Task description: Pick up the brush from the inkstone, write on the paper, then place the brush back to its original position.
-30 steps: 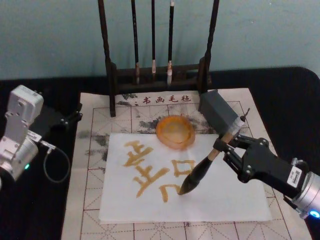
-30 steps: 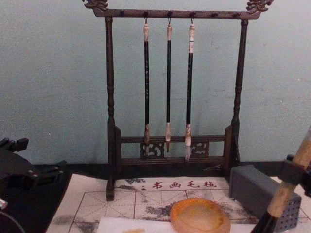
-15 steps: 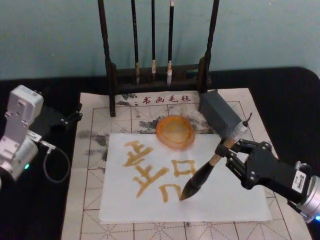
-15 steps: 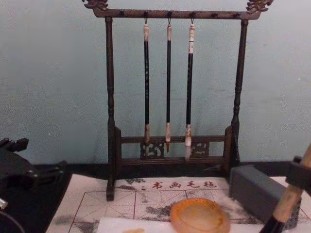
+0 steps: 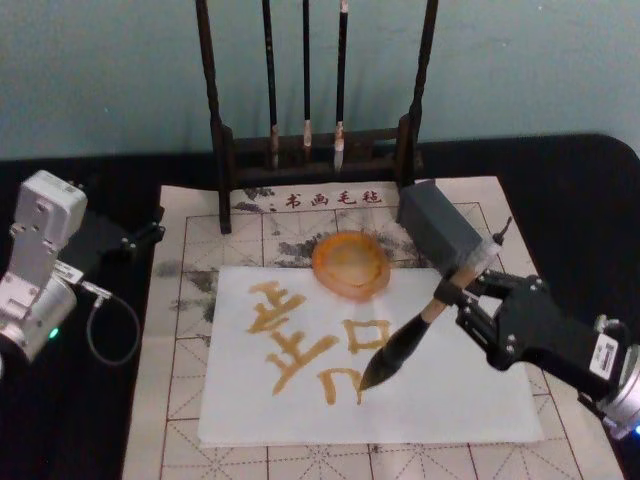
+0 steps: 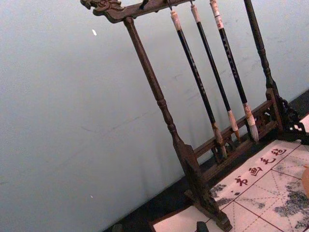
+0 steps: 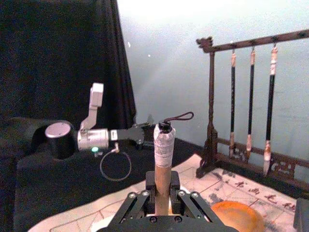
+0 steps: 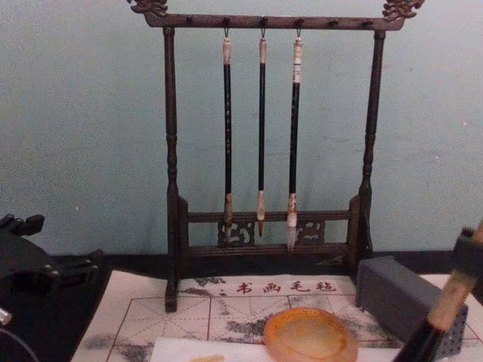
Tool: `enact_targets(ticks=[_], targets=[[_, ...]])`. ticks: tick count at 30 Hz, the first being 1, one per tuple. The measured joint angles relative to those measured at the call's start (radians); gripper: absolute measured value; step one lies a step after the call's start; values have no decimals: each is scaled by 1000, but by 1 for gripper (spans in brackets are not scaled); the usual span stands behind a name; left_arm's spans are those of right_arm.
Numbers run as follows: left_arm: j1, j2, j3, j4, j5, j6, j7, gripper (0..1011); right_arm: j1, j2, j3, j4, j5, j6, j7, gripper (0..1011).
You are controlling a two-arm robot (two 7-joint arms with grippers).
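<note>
We judge writing to be the step in hand: the right end effector (image 5: 455,297) is clamped on the brush (image 5: 400,345), whose tuft seems to touch the paper (image 5: 460,400) beside the amber strokes, though contact is hard to confirm. The left end effector (image 5: 125,238) sits parked at the tabletop's (image 5: 570,190) left. Next comes a finishing stroke or a lift back to the inkstone (image 5: 350,265). The right wrist view shows the fingers (image 7: 186,199) bracketing the handle, while the head view places the tuft.

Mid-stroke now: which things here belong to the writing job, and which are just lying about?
In the job: brush, held by right pincer; paper; inkstone.
Lying about: rack; thin brushes; grey block; mat; left pincer, parked at left.
</note>
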Motion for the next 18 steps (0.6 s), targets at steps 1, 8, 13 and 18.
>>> enact_targets(ticks=[1,8,13,18], targets=[[0,0,0,0,0,0,0,1001,3,-3,4,-1,5,0,-3,197],[0,0,0,0,0,0,0,1001,33,-26,22,2,47,21,-28,195],[0,0,0,0,0,0,0,1001,78,-60,34,24,101,73,-75,195],[0,0,0,0,0,0,0,1001,128,-96,42,55,157,141,-150,195]])
